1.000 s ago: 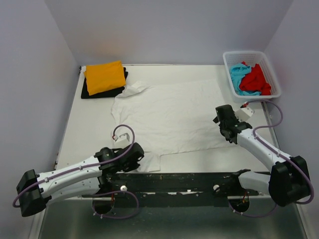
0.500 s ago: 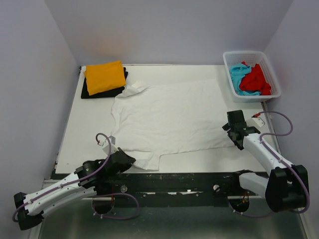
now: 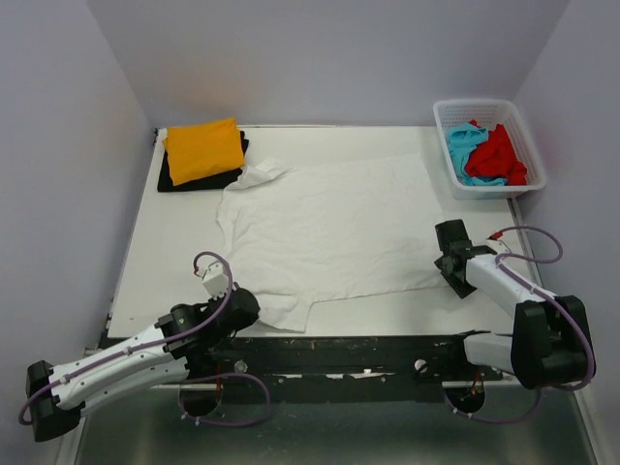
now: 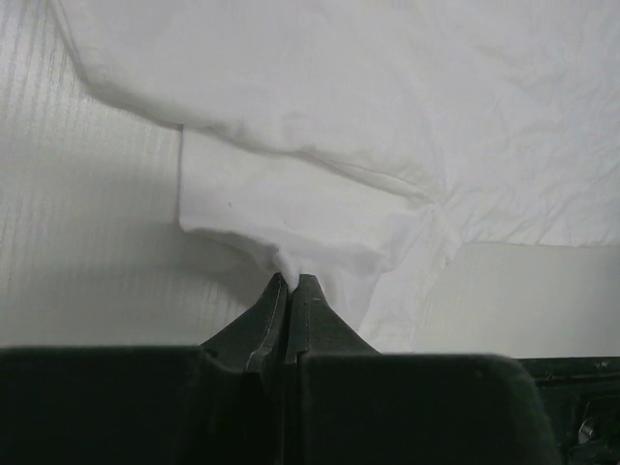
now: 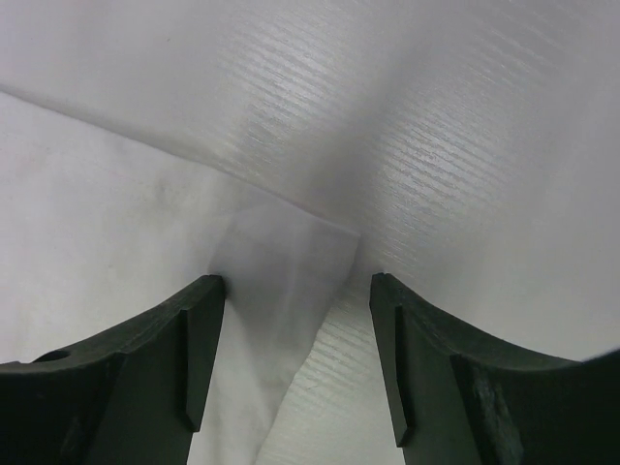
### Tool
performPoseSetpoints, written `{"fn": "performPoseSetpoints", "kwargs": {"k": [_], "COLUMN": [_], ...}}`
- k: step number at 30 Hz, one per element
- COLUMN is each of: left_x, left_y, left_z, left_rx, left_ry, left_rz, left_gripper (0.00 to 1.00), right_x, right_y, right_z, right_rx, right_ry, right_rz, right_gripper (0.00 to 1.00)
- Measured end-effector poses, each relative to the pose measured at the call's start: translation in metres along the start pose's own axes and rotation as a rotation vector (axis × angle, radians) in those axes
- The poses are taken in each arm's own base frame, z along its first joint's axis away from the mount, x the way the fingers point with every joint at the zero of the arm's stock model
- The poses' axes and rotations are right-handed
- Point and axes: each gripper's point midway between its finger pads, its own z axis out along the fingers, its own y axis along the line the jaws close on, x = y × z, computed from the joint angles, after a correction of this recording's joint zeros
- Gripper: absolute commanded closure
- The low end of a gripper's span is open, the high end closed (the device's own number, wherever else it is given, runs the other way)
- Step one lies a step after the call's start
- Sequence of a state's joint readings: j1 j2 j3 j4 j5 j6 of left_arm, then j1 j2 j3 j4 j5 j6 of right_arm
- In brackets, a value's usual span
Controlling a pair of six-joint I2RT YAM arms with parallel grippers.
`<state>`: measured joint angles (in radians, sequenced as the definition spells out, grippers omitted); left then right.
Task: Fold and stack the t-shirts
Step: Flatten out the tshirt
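Observation:
The white t-shirt lies spread flat across the middle of the table. My left gripper is shut on its near left sleeve, pinching a fold of white cloth between its fingertips. My right gripper is open at the shirt's near right corner, which lies between its fingers. The orange shirt lies folded on the black shirt at the far left. The red shirt and the turquoise shirt are in the basket.
The white plastic lattice basket stands at the far right corner. A black rail runs along the near edge between the arm bases. Walls close in the table on three sides.
My left gripper pulled back toward the near edge, still shut on the near left sleeve. My right gripper moved down and right to the shirt's near right corner.

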<state>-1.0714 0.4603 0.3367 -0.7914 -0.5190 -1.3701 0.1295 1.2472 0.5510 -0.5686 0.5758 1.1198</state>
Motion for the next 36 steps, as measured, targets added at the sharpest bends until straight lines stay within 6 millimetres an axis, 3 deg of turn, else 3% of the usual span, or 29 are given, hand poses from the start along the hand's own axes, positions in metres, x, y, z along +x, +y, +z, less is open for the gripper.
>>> {"fn": "performPoseSetpoints", "kwargs": {"k": [2,7,10,11,12,13,20,26,29,32,36], "left_x": [-0.003,-0.006,-0.009,-0.01,-0.011,-0.012,-0.017,-0.034,-0.051,-0.075,-0.13], "left_y": [-0.001,0.0,0.002,0.003,0.003,0.004,0.009,-0.005,-0.018,-0.037,-0.07], "left_z": [0.0,0.001,0.001,0.001,0.0,0.0,-0.001,-0.01,-0.017,-0.029,-0.061], "left_rx": [-0.011,-0.024,-0.032,-0.034,-0.034,-0.034,-0.055,-0.042,-0.03,-0.008,0.035], "left_ry": [-0.01,-0.028,-0.043,-0.047,-0.051,-0.057,-0.082,-0.131,-0.177,-0.236,-0.371], "left_rz": [0.005,0.007,0.003,0.001,0.0,-0.003,-0.012,-0.011,-0.01,-0.008,-0.024], "left_gripper": [1.0,1.0,1.0,1.0,1.0,1.0,1.0,1.0,1.0,1.0,1.0], "right_x": [-0.001,-0.002,-0.002,-0.003,-0.003,-0.003,-0.003,-0.007,-0.026,-0.055,-0.109], "right_y": [-0.001,0.0,0.0,0.001,0.002,0.003,0.007,0.018,0.041,0.076,0.113], "right_z": [0.001,0.001,0.002,0.002,0.002,0.003,0.001,-0.011,-0.03,-0.063,-0.116], "right_rx": [0.006,0.008,0.006,0.005,0.002,-0.002,-0.045,-0.133,-0.233,-0.388,-0.552], "right_ry": [-0.006,-0.012,-0.013,-0.013,-0.014,-0.016,-0.018,-0.003,-0.026,-0.069,-0.167], "right_rz": [0.006,0.016,0.021,0.024,0.027,0.03,0.015,-0.058,-0.056,-0.021,0.061], "right_gripper": [0.44,0.52,0.69,0.77,0.94,0.99,0.99,0.99,0.99,0.99,0.99]}}
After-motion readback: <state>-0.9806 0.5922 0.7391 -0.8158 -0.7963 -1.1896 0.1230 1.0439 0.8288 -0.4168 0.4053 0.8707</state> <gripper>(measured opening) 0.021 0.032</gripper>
